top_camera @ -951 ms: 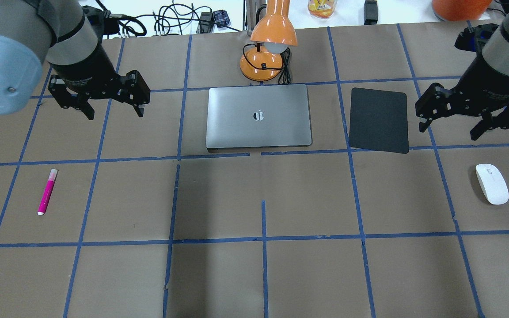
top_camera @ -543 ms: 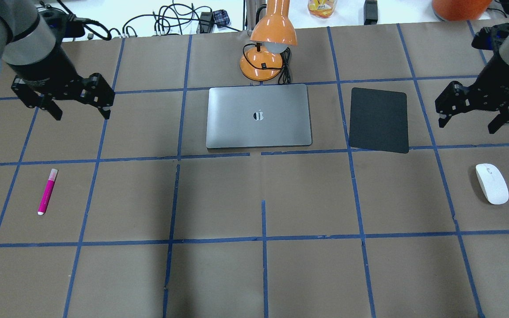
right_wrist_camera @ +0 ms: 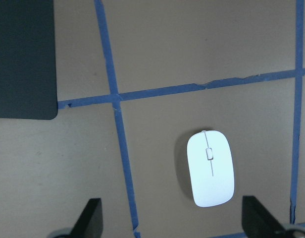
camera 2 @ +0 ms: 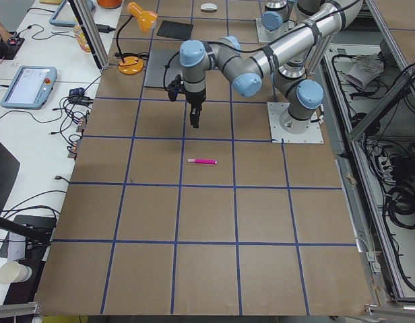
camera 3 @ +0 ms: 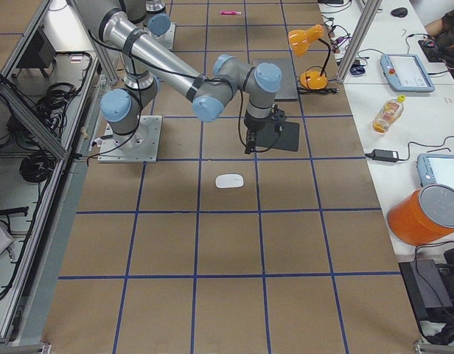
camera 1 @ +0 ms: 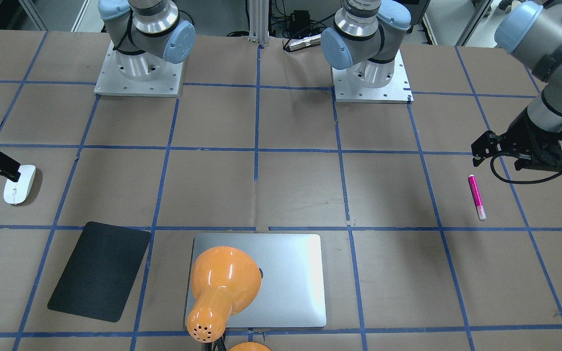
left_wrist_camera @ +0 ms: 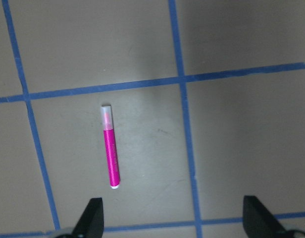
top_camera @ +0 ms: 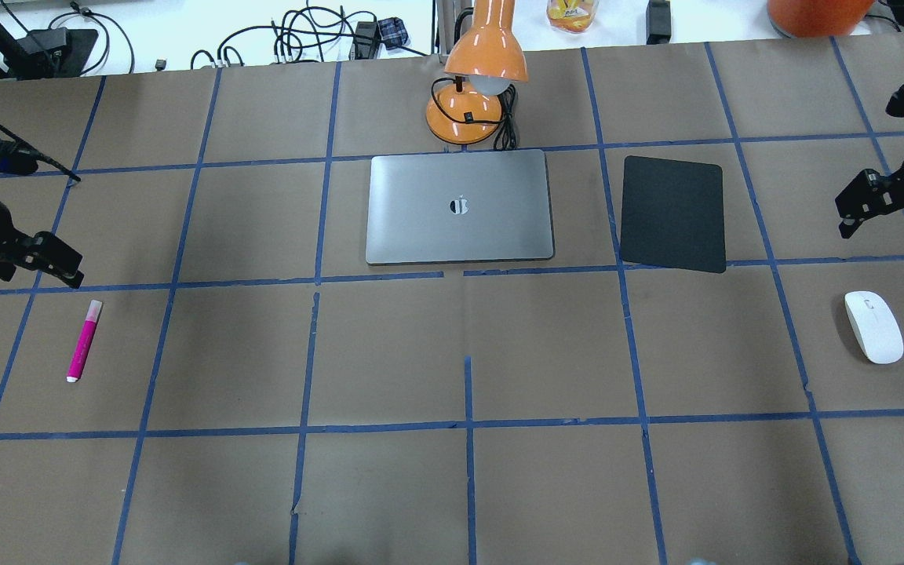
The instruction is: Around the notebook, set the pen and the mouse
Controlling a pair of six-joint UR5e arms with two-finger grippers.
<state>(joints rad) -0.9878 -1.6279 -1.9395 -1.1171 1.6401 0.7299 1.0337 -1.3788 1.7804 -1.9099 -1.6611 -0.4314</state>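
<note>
Both spread wide: left gripper (left_wrist_camera: pixel 175 223) hangs above the pen (left_wrist_camera: pixel 111 148), right gripper (right_wrist_camera: pixel 172 220) above the mouse (right_wrist_camera: pixel 210 167), seemingly lining up pickups.

Light fell bright and even from above, so the brown worktop (top_camera: pixel 389 486) read matte, with only soft shadows. Seen from the front, the laptop (camera 1: pixel 291 273) carried a broad white glare over its right part, and the orange lamp (camera 1: pixel 222 278) shone with small glossy highlights. The mouse (camera 1: pixel 19 184) threw a faint shadow to one side there; in the right wrist view a soft dark edge lay along its left. The overhead view was washed out to white along its top edge. In the left wrist view a paler patch surrounded the pen (left_wrist_camera: pixel 111 148), the upper right corner was dimmer, and the left hand (left_wrist_camera: pixel 173 220) showed as two dark, slightly soft tips. Both side views were small and coarse.
</note>
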